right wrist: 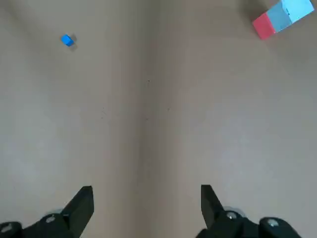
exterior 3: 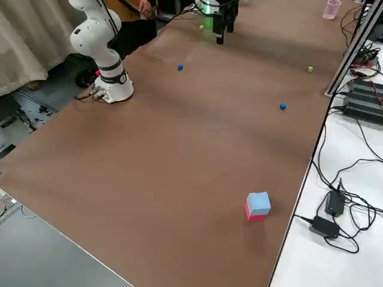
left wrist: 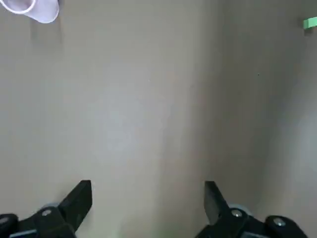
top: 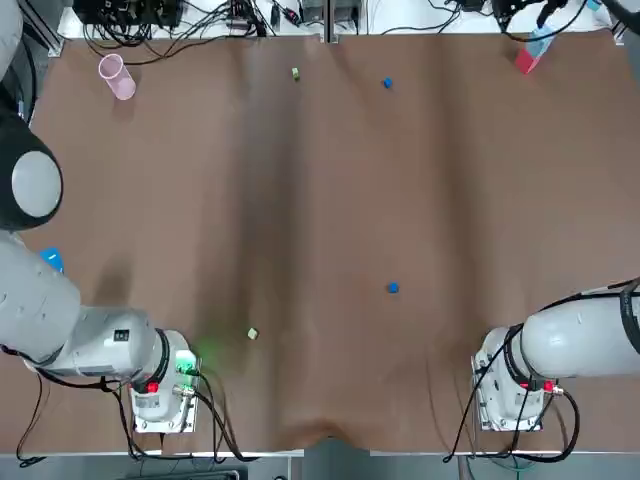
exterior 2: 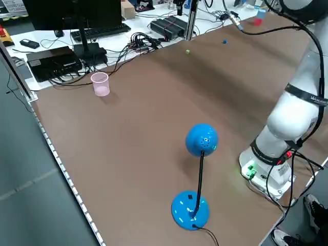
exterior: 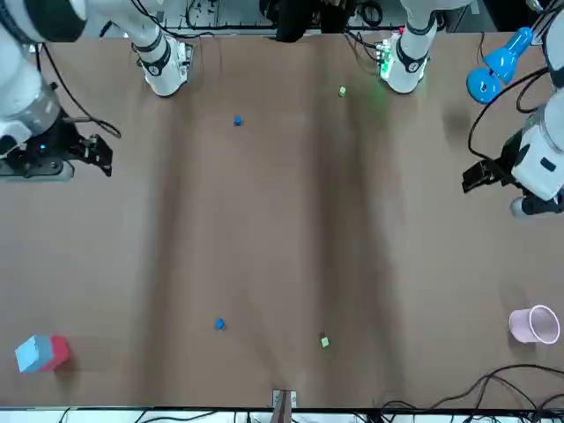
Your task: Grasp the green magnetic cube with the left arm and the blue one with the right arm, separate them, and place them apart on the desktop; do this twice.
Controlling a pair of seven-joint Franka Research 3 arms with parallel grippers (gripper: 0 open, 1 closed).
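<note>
Left gripper (left wrist: 148, 191) and right gripper (right wrist: 147, 193) hang wide open and empty over the table's (top: 320, 200) sides. Near green cube (top: 252, 334) and near blue cube (top: 393, 288) lie well apart. Far green cube (top: 295, 73) and far blue cube (top: 387, 83) seemingly sit separated too.

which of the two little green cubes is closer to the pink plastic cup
The small green cube on the far side from the robot, roughly level with the pink plastic cup. The other green cube lies on the robot's near side.

Bright, even overhead light w/ soft shadow bands running across the table (top: 450, 180).
</note>
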